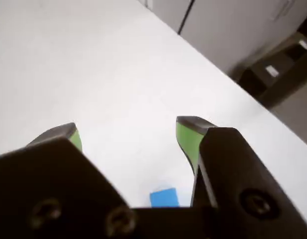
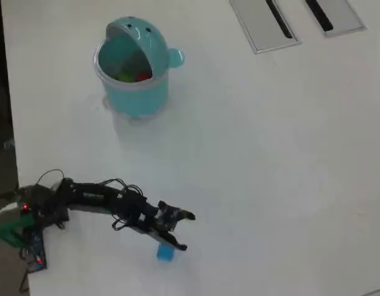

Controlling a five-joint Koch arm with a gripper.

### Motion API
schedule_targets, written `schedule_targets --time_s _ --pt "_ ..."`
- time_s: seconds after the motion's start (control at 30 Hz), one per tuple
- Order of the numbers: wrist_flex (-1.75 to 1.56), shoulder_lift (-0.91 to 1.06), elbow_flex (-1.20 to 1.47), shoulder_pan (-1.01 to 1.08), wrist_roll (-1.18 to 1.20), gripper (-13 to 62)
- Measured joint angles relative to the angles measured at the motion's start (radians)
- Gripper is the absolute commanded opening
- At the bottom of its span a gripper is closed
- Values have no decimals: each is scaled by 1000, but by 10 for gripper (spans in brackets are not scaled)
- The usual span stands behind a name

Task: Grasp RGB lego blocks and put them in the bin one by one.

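Observation:
In the wrist view the blue lego block [image 1: 163,197] lies on the white table, low in the gap between the jaws and close to the gripper's body. My gripper [image 1: 131,130] is open, its green-padded fingers wide apart with nothing held. The overhead view shows the gripper [image 2: 187,232] at the lower left of the table, with the blue block [image 2: 165,252] just beside its lower finger. The teal bin [image 2: 137,92] stands far off at the upper left. A red block [image 2: 142,76] and a yellow-green block [image 2: 125,76] lie inside it.
Two flat grey panels [image 2: 263,24] [image 2: 334,15] are set into the table at the top right. The arm's base with its wires [image 2: 29,213] sits at the left table edge. Past the table's far edge [image 1: 228,74] in the wrist view stand grey cabinets.

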Motion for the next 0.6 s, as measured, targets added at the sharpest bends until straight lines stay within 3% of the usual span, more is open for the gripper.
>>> schedule_targets --time_s 0.6 --pt "249 -109 6 74 -133 347"
